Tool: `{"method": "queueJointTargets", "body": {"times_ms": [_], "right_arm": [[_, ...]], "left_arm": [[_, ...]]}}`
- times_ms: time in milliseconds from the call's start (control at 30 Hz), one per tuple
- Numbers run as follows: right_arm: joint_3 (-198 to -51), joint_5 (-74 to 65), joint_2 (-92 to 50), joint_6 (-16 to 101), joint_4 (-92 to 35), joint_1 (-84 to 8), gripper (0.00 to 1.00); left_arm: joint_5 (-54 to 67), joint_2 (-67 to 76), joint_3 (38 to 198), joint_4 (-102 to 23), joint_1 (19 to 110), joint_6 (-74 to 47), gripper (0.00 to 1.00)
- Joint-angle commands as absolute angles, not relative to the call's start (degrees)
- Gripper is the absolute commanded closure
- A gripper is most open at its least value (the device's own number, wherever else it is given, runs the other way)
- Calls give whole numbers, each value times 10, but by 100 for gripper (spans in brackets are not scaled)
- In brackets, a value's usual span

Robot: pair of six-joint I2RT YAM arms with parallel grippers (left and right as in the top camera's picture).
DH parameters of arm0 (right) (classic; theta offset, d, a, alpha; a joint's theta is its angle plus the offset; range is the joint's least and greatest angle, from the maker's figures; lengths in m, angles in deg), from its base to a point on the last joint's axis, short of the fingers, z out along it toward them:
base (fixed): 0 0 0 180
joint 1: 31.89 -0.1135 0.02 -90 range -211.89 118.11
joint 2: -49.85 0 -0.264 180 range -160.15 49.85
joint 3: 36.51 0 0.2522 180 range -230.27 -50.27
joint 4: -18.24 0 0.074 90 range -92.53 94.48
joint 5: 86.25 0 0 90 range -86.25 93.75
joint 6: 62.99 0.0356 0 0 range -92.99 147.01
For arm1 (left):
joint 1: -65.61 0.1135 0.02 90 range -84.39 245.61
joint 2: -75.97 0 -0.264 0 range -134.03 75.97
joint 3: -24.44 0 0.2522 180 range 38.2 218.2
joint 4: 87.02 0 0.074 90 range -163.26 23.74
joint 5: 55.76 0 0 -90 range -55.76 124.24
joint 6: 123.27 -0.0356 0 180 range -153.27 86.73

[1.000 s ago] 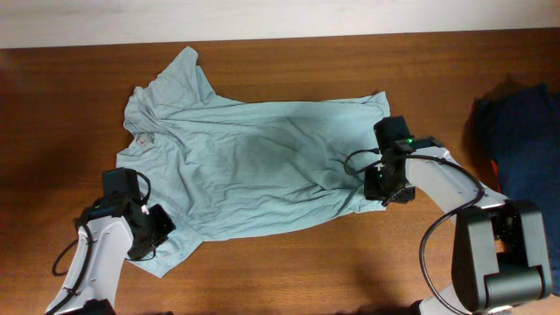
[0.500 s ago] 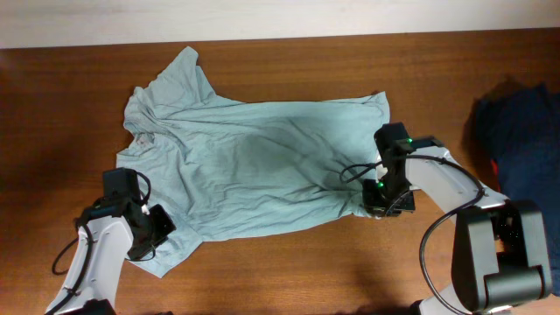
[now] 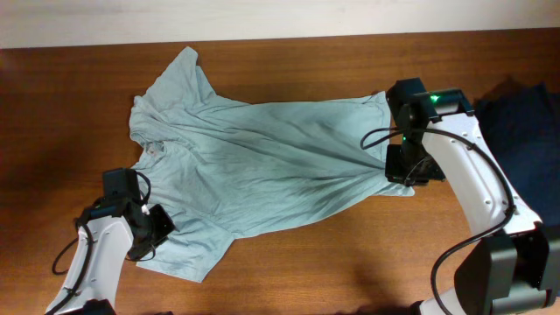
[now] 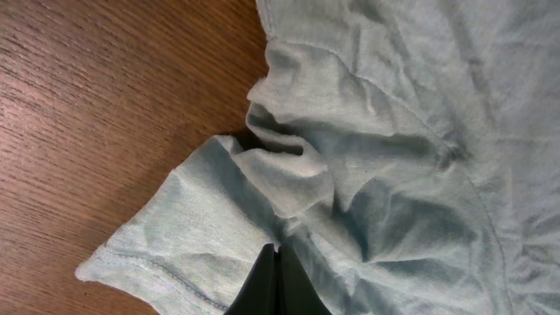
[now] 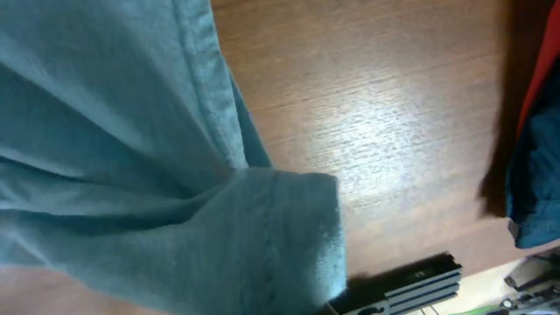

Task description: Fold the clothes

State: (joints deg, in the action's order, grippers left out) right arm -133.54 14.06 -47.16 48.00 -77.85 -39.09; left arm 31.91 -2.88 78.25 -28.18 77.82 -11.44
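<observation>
- The table (image 3: 289, 280) under the shirt (image 3: 262, 166) is dark reddish-brown wood with a fine grain. In the right wrist view it shows a soft glare.
- Beyond the shirt's far edge a pale strip (image 3: 280, 17) runs along the table; what it is cannot be told.
- The shirt lies mostly spread on the table, neck to the left and hem to the right. It is wrinkled, with long folds running toward its right corner.
- A small pale tag (image 3: 155, 147) sits at the shirt's neck. Anything printed on it is too small to read.
- The left gripper (image 3: 150, 229) is at the shirt's near-left sleeve. In the left wrist view its dark fingers (image 4: 260, 287) are pressed together just above the sleeve fabric, holding nothing.
- The right gripper (image 3: 404, 168) is at the shirt's right hem corner. Cloth bunches over it in the right wrist view and hides the jaws, but the folds pulled tight toward it show that it grips the hem.
- A navy garment (image 3: 525, 122) lies apart, to the right of the shirt, with a red patch (image 5: 535, 79) on it.
</observation>
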Motion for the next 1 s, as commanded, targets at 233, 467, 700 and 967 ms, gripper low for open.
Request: {"method": "queueJointTargets", "body": {"times_ms": [233, 467, 700, 967], "right_arm": [[-1343, 160, -464, 485, -765, -389, 96], [-1343, 160, -464, 485, -764, -389, 96], [-1343, 160, -464, 485, -761, -389, 96], [-1343, 160, -464, 485, -761, -389, 96]], "left_arm": [[144, -21, 783, -314, 724, -348, 82], [177, -21, 783, -357, 542, -420, 76], [297, -33, 783, -362, 387, -420, 72], [397, -99, 783, -355, 352, -380, 70]]}}
